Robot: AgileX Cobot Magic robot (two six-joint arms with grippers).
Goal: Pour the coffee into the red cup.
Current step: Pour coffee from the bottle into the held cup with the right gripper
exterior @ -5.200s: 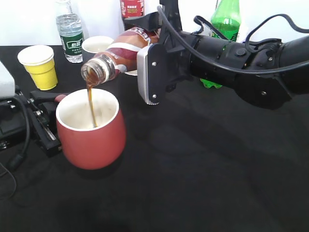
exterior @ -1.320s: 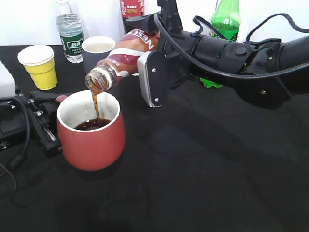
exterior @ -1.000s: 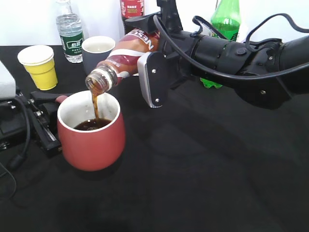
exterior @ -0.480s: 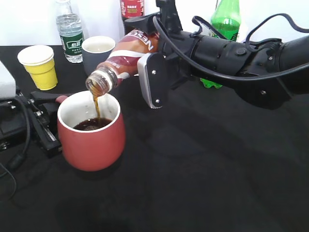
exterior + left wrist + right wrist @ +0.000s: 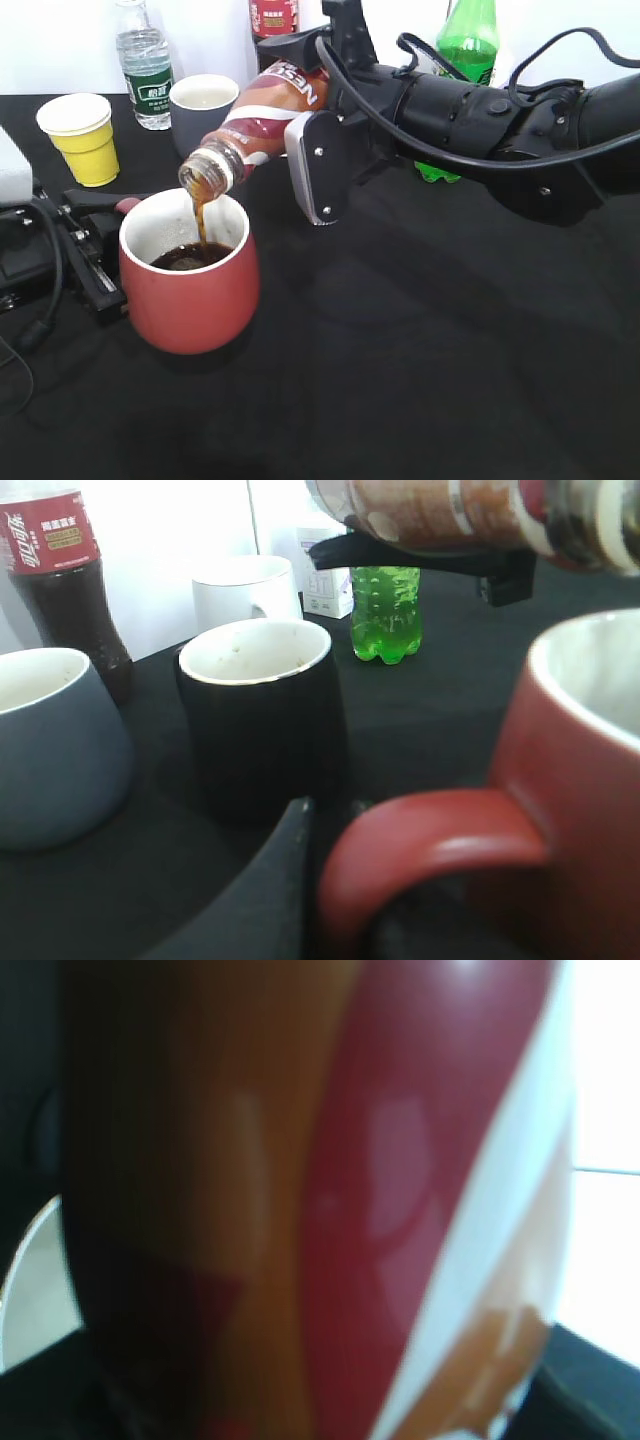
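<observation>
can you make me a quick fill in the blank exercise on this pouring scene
1. The right gripper holds the coffee bottle tilted, its mouth above the ____ cup.
2. The liquid already inside that cup is dark ____.
3. The paper cup at the far left of the exterior view is ____.
4. In the left wrist view, the mug between the grey-blue mug and the green bottle is ____.

Missing words: red; brown; yellow; black

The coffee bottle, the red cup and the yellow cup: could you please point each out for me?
Coffee bottle (image 5: pixel 262 122), exterior view, on its swirl label.
Red cup (image 5: pixel 190 300), exterior view, on its outer wall.
Yellow cup (image 5: pixel 88 153), exterior view, on its side.
</observation>
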